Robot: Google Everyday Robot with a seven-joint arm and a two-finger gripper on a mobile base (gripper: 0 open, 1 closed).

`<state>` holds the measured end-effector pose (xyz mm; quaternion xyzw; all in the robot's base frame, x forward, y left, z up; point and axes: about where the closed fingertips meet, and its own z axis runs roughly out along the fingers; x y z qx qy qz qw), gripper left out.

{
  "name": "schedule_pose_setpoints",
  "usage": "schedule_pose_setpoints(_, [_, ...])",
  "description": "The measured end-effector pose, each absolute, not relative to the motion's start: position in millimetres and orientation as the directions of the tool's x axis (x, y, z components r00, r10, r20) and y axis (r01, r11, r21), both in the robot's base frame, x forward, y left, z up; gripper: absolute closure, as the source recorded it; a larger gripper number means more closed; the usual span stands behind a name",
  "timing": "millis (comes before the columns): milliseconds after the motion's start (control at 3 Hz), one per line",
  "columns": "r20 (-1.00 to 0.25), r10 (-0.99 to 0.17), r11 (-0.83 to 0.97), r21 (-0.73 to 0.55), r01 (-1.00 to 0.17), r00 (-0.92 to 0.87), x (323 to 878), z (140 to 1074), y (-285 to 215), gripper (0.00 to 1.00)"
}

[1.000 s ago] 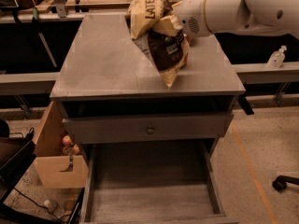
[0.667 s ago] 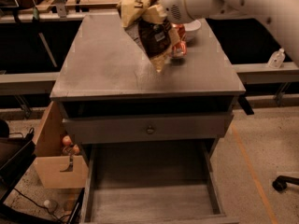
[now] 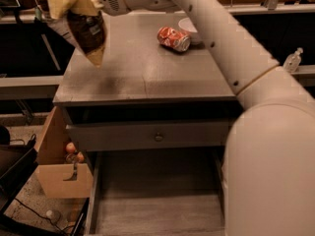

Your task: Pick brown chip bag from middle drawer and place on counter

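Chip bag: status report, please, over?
Pincer top left, shut on bag. Bag hanging over counter, left edge, not set down. Can lies clear, to the right.

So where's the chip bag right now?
In the camera view the brown chip bag hangs at the top left, held by the tool above the left side of the counter, left of the soda can.
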<state>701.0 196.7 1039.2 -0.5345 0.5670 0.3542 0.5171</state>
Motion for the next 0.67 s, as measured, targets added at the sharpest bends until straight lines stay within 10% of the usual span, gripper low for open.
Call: schedule_pose_setpoints(667, [-0.971,-0.196,0.110,-0.162,-0.981,0.139,690.7,1061.2,231.8,0.62])
